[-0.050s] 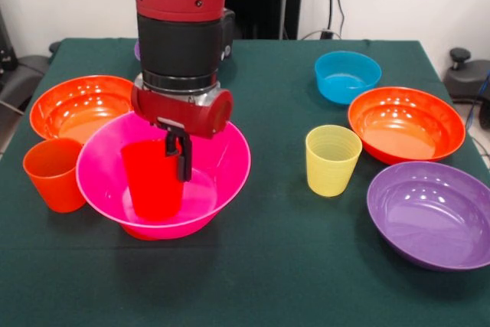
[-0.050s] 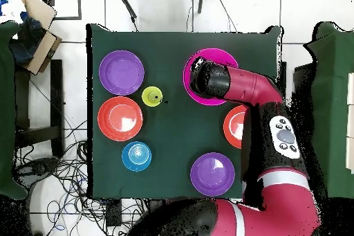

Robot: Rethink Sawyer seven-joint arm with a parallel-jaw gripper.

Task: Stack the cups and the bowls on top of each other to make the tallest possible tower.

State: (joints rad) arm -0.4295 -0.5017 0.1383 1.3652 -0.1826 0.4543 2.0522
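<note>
The arm is reaching down over the pink bowl (image 1: 222, 160), and the gripper (image 1: 177, 155) is hanging inside it, right at the rim of the red cup (image 1: 151, 180). The red cup is standing upright in the pink bowl. The gripper is clenched on the cup; the black fingers are overlapping the cup's rim in the front view, and the wrist is hiding them from above.

Something orange is showing at the pink bowl's base, but I cannot tell what it is, or what the bowl is sitting on. An orange cup (image 1: 52, 174) is standing just beside the pink bowl, near a wide orange bowl (image 1: 76, 106) behind it.

The yellow cup (image 1: 331, 160) is standing alone, mid-table. Around it are lying a blue bowl (image 1: 347, 76), a second orange bowl (image 1: 406, 122) and a purple bowl (image 1: 430, 214), all apart. The overhead view is showing another purple bowl (image 2: 211, 174) near the robot's base.
</note>
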